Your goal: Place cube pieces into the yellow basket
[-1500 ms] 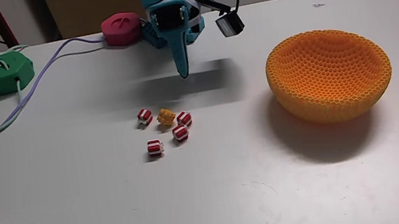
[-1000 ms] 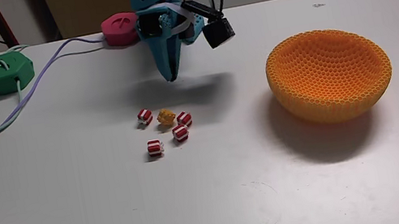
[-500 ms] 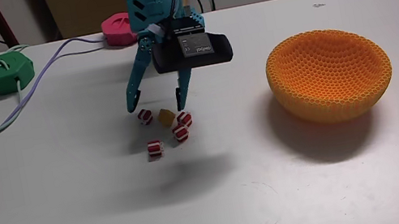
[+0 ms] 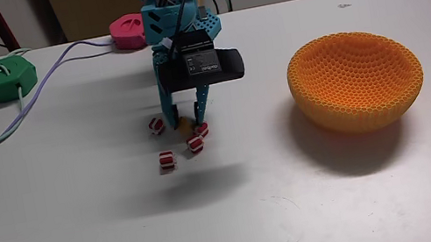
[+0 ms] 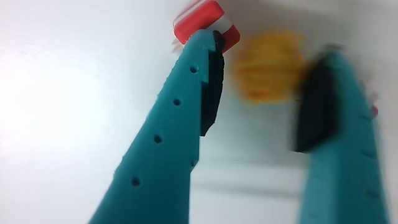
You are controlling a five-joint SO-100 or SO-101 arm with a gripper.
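Gripper (image 4: 187, 126) is down on the table with its jaws spread around the yellow-orange cube (image 5: 268, 68), not clamped, 4 striped cubes (image 4: 167, 160) nearby.

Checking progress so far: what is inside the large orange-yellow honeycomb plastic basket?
In the fixed view the orange-yellow honeycomb basket shows only its far inner wall, with no cube on it. Its near wall hides the bottom, so cubes there cannot be ruled out.
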